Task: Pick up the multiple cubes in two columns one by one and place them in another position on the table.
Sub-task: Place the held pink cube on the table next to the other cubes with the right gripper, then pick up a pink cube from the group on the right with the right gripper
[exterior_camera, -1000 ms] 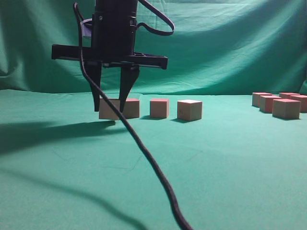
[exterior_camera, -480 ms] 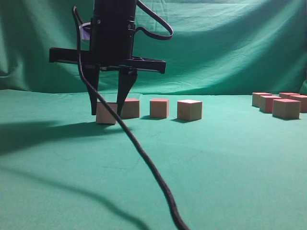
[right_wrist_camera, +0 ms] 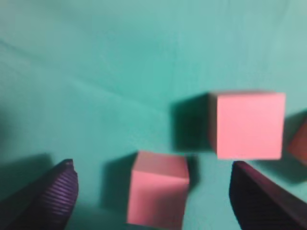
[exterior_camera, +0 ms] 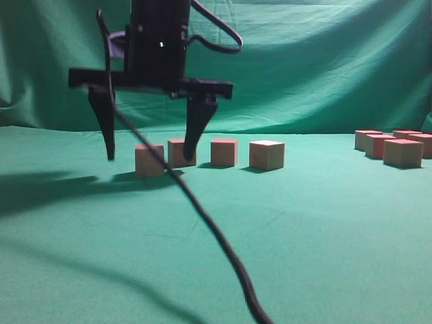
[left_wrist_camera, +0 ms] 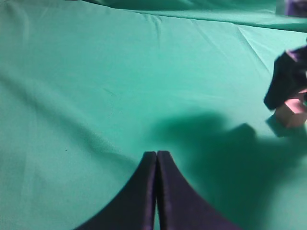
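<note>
When you look from the side: one hand, the right hand (exterior_camera: 149, 156), hangs over the left end of a row of cubes.
Right hand fingers: two, spread wide apart, holding nothing.
Near cube (exterior_camera: 149, 160): sits on the tabletop (exterior_camera: 317, 229) between the two fingers, and neither finger touches it.
Row on the left: four cubes counted, the near cube and three more (exterior_camera: 223, 152) going to the right.
Group on the far right: four or five cubes (exterior_camera: 403, 153), well apart from the row; they overlap, so I cannot tell which.
Black cable (exterior_camera: 216, 243): one, hanging from the arm down across the front.
Green curtain (exterior_camera: 324, 61): hangs behind the tabletop.

Left wrist camera, left hand (left_wrist_camera: 156, 160): two fingers pressed together with nothing between them, over bare green cloth (left_wrist_camera: 86, 86).
Far right of that view: one dark finger (left_wrist_camera: 285, 79) of the other hand, with one cube (left_wrist_camera: 292, 114) just below it.

Right wrist camera, right hand (right_wrist_camera: 153, 167): two dark fingers wide apart at the bottom corners.
Cubes counted there: three.
First cube (right_wrist_camera: 158, 191): on the cloth between the fingers, touching neither.
Second cube (right_wrist_camera: 247, 124): just past it, up and to the right.
Third cube (right_wrist_camera: 299, 139): only a small bit shows at the right edge.
</note>
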{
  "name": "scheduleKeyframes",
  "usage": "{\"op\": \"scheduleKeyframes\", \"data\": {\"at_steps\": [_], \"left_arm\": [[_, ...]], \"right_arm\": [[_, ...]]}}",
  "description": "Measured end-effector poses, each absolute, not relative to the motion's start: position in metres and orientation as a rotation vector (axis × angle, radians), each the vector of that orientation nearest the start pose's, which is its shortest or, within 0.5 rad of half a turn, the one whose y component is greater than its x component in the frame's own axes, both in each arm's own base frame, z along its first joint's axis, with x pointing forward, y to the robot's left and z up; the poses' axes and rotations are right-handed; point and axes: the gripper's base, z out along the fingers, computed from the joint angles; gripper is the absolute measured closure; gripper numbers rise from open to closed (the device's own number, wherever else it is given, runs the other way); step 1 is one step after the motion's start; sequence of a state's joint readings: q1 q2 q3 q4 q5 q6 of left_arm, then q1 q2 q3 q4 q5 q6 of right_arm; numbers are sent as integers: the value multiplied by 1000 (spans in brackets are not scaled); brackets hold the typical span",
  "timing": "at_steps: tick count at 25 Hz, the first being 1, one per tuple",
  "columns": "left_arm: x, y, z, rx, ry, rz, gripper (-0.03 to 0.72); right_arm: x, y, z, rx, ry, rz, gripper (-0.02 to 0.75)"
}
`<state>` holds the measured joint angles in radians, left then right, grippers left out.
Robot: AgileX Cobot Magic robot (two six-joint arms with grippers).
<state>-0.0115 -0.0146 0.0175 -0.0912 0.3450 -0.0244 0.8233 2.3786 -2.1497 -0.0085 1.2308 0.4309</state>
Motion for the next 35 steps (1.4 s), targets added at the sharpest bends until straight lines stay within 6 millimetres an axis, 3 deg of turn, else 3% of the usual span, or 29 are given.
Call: {"op": "scheduleKeyframes", "data": {"at_steps": [6,10,16,19,22,27,35], "left_arm": [[53,-3,177,-69,1830,-114,688],[53,-3,177,-69,1830,-114,688],[53,-3,177,-69,1830,-114,688],[53,-3,177,-69,1830,-114,688],[53,-3,177,-69,1830,-114,688],[53,-3,177,-69,1830,-114,688],[53,-3,177,-69,1830,-114,688]], "right_arm": [[346,371,235,-600,2774,258,160],[338,360,287,-687,2645,290,160],[310,319,383,-711,2424,283,160],[296,290,406,-694,2380,186,160],[288,257,409,-657,2414,126,160],[288,185,391,-471,2554,9,160],[300,97,311,-185,2829,-164,160]]}}
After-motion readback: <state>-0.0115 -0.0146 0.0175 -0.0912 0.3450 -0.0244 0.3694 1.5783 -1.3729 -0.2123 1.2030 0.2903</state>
